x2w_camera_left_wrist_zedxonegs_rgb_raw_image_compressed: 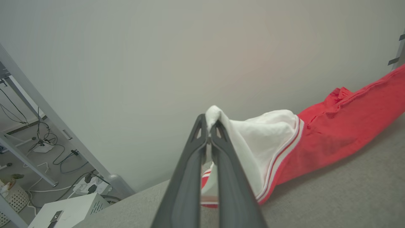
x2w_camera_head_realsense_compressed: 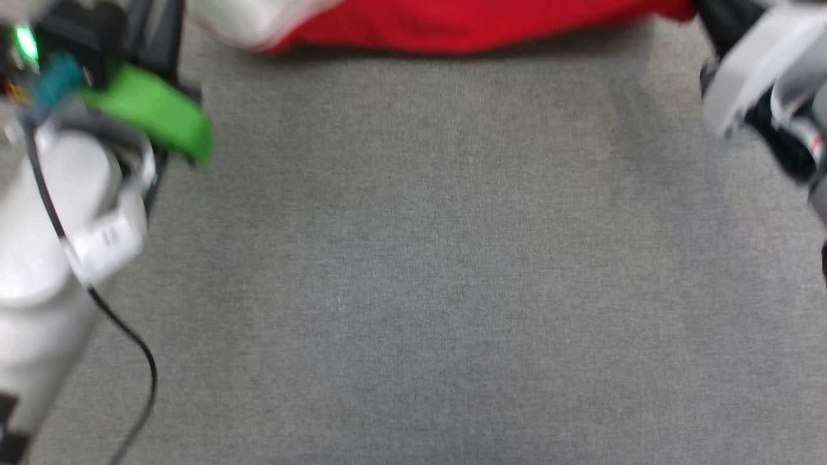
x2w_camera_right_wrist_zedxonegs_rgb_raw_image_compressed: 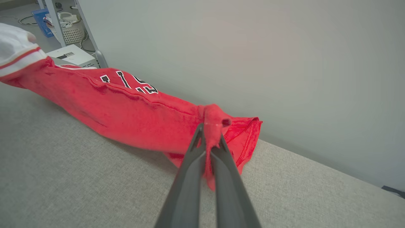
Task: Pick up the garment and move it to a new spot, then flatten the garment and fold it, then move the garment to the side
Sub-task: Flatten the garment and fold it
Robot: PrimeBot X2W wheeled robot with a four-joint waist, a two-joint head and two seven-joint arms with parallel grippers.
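Note:
The garment (x2w_camera_head_realsense_compressed: 465,26), a red jersey with white sleeves, hangs stretched above the far side of the grey table (x2w_camera_head_realsense_compressed: 413,271). My left gripper (x2w_camera_left_wrist_zedxonegs_rgb_raw_image_compressed: 208,126) is shut on a white sleeve (x2w_camera_left_wrist_zedxonegs_rgb_raw_image_compressed: 262,139) with red-and-white striped trim. My right gripper (x2w_camera_right_wrist_zedxonegs_rgb_raw_image_compressed: 210,131) is shut on a bunched red edge of the garment (x2w_camera_right_wrist_zedxonegs_rgb_raw_image_compressed: 133,110), whose black white-outlined lettering (x2w_camera_right_wrist_zedxonegs_rgb_raw_image_compressed: 129,82) shows near the top fold. In the head view the left forearm (x2w_camera_head_realsense_compressed: 58,213) is at the left edge and the right wrist (x2w_camera_head_realsense_compressed: 762,84) at the upper right, both blurred; the fingertips are cut off by the top edge.
A plain pale wall (x2w_camera_left_wrist_zedxonegs_rgb_raw_image_compressed: 190,57) stands behind the table. Past the table's left end are a grey metal frame (x2w_camera_left_wrist_zedxonegs_rgb_raw_image_compressed: 38,104), cables (x2w_camera_left_wrist_zedxonegs_rgb_raw_image_compressed: 47,148), a white box (x2w_camera_left_wrist_zedxonegs_rgb_raw_image_compressed: 72,209) and a white basket (x2w_camera_right_wrist_zedxonegs_rgb_raw_image_compressed: 69,31) on the floor.

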